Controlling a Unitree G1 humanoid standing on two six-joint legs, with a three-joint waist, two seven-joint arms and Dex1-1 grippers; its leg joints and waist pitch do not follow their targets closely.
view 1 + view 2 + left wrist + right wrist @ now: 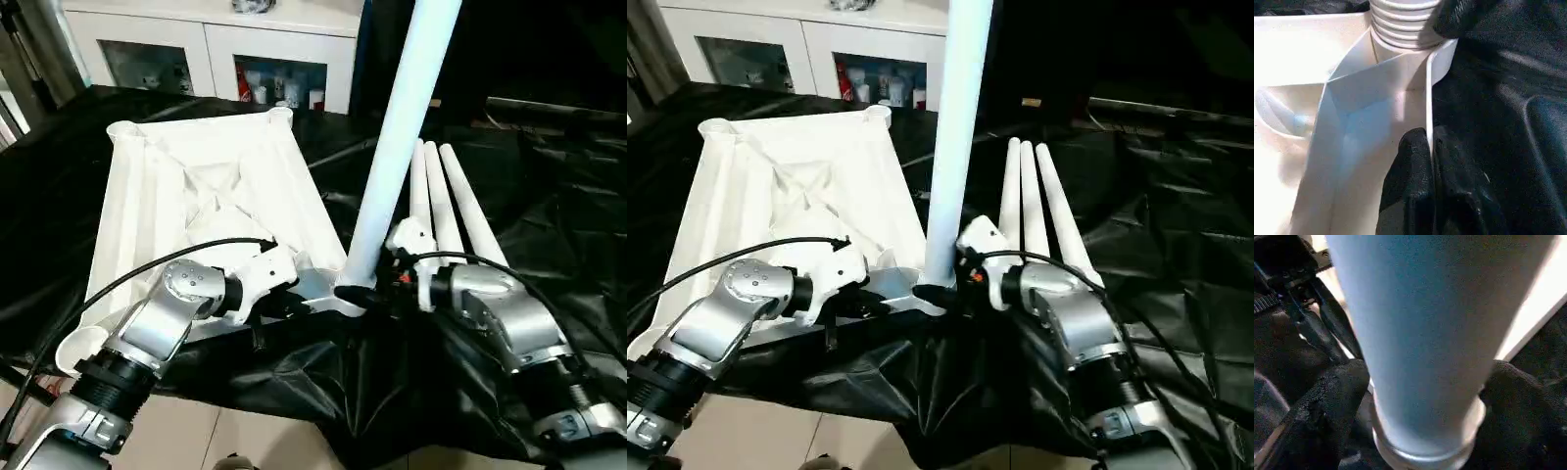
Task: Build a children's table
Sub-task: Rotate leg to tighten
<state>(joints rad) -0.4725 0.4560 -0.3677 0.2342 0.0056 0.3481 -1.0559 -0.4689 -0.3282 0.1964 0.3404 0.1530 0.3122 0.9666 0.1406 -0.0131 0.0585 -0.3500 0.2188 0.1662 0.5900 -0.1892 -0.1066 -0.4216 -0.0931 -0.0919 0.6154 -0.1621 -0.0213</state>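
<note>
Right gripper [1425, 396] clamped around upright leg [397, 147], low down, just above near corner socket [1405, 29] of tabletop [211, 186]. Left gripper [1427, 161] pinching tabletop edge wall, one finger either side, close beside that socket. Threaded leg end seen partly seated. Three spare legs [446, 211] lying beyond right fingers on black cloth [549, 196]. Best to keep leg plumb, brace rim firmly, turn without slipping until fully home.

At the top of the frame we see a white cabinet [211, 44] with glass doors; black cloth [549, 186] covers the table, and pale floor tiles [225, 436] show below.
</note>
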